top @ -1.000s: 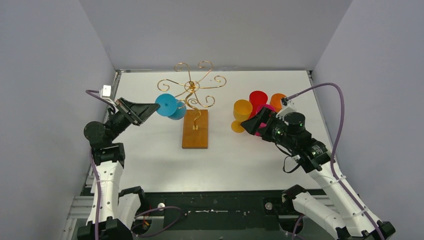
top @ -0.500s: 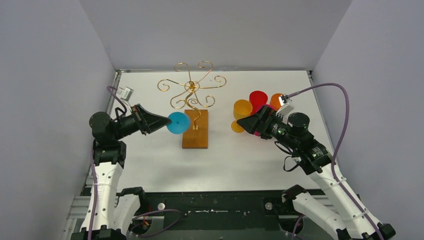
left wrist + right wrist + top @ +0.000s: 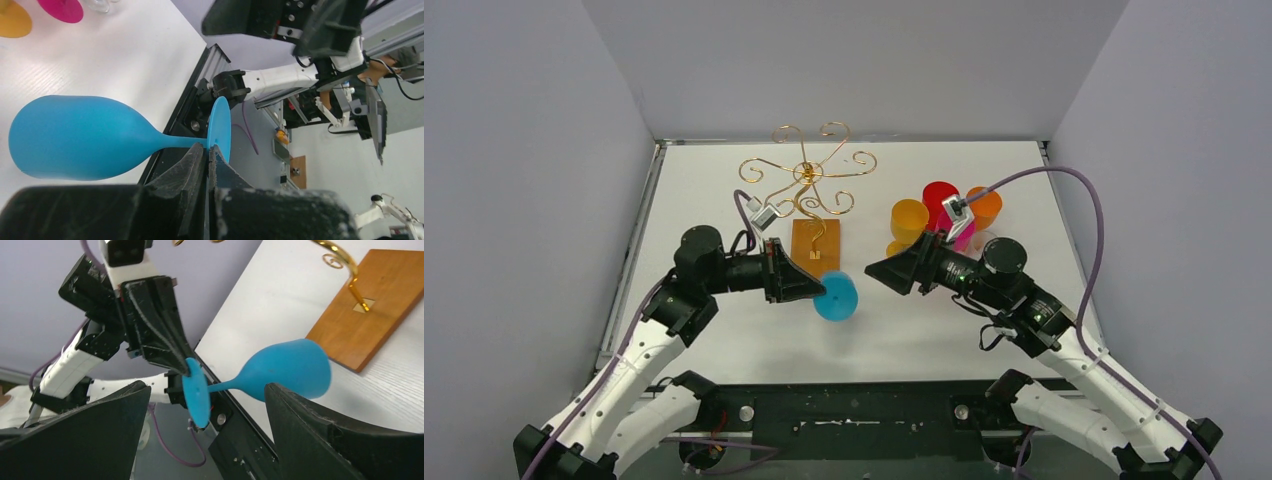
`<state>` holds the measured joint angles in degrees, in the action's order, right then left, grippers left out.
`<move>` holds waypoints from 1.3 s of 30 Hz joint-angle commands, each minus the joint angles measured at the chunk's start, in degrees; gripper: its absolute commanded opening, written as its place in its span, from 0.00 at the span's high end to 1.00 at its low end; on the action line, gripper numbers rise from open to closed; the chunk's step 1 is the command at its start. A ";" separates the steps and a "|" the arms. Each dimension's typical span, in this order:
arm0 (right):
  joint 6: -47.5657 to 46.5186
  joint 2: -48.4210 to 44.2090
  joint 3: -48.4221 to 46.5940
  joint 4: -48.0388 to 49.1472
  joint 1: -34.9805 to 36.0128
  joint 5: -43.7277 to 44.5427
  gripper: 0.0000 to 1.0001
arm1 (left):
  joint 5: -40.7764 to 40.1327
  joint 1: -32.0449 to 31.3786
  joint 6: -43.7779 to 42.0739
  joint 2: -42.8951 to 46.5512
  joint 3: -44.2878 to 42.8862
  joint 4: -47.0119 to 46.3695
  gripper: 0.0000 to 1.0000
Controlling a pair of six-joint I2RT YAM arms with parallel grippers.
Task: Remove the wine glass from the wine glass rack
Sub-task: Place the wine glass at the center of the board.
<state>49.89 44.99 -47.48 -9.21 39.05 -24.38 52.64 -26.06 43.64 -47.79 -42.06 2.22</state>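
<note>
Surface: white table [image 3: 724, 200]. Frame centre: left gripper [image 3: 821, 291] clenched on edge of blue wine glass's foot; right gripper [image 3: 871, 270] spread wide, not touching. Risk: glass pivots in thin pinch, drops during handover.

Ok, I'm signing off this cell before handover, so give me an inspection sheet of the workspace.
Surface: white table, no spills seen.
Job's things: wine glass rack upright, no glass hanging on it; blue wine glass held upside down near the rack's base.
Clutter: coloured glasses grouped right of the rack.
Hands: left hand shut on the edge of the glass's foot; right hand open, facing it, not touching.
Cables: purple cable at each wrist.
Surroundings: grey walls on three sides.
</note>
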 commanded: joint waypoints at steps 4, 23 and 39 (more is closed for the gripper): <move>-1.80 2.95 -1.39 7.72 6.28 -5.33 0.18 | -11.09 -4.63 3.62 -1.09 -1.11 -8.51 1.00; -3.52 7.85 -0.75 10.27 12.88 -2.60 0.64 | -8.09 -6.63 1.97 -0.22 -1.04 -6.52 1.00; -3.15 5.41 0.85 13.62 12.95 -4.05 1.00 | -7.92 -7.30 4.67 -1.27 -1.54 -9.78 1.00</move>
<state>47.40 51.59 -46.04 -3.09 51.44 -27.22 44.62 -32.64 46.76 -48.27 -42.26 -4.82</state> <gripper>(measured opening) 0.046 0.021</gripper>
